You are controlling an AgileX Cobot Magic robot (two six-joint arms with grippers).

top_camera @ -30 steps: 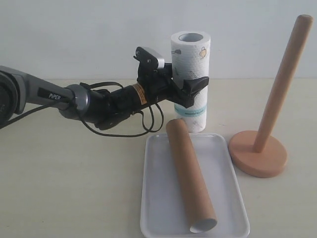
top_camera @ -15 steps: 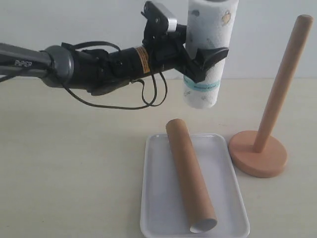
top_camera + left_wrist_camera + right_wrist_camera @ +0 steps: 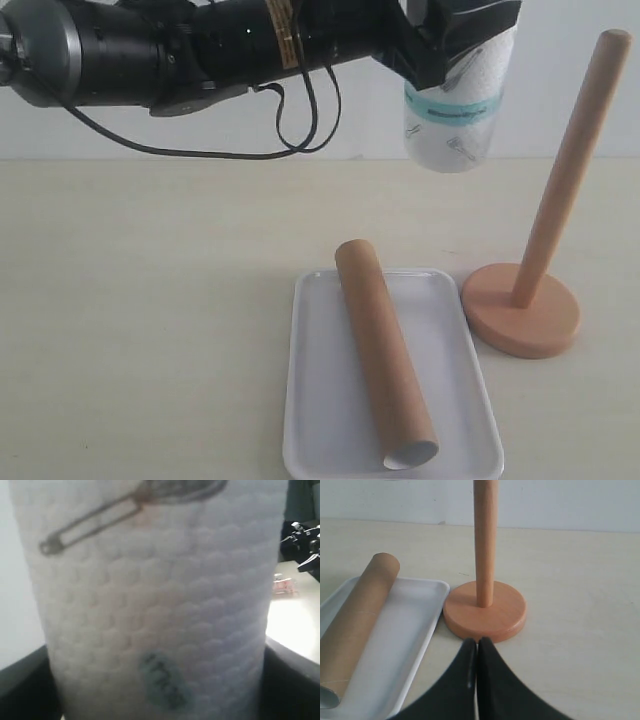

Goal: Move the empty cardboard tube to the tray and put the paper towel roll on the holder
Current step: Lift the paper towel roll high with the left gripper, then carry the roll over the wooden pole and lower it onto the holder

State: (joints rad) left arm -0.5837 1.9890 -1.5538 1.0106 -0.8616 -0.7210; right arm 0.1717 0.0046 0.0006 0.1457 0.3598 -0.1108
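Note:
My left gripper [image 3: 455,35] is shut on the paper towel roll [image 3: 458,110], holding it upright high above the table, left of the holder's dowel tip. The roll [image 3: 155,605] fills the left wrist view, with dark fingers [image 3: 20,680] at either side. The wooden holder [image 3: 525,300] stands at the right on its disc base. The brown cardboard tube [image 3: 383,350] lies lengthwise in the white tray [image 3: 320,400]. My right gripper [image 3: 477,642] is shut and empty, well away from the holder's base [image 3: 485,610]; it shows only in its wrist view, where the tube [image 3: 355,625] and tray [image 3: 405,640] appear too.
The beige table [image 3: 150,320] spreads to the left of the tray. A pale wall stands behind. Dark equipment [image 3: 305,540] shows past the roll in the left wrist view.
The left arm has lifted the paper towel roll off the table, up and to the right toward the holder's top. The tube, tray and holder have not moved.

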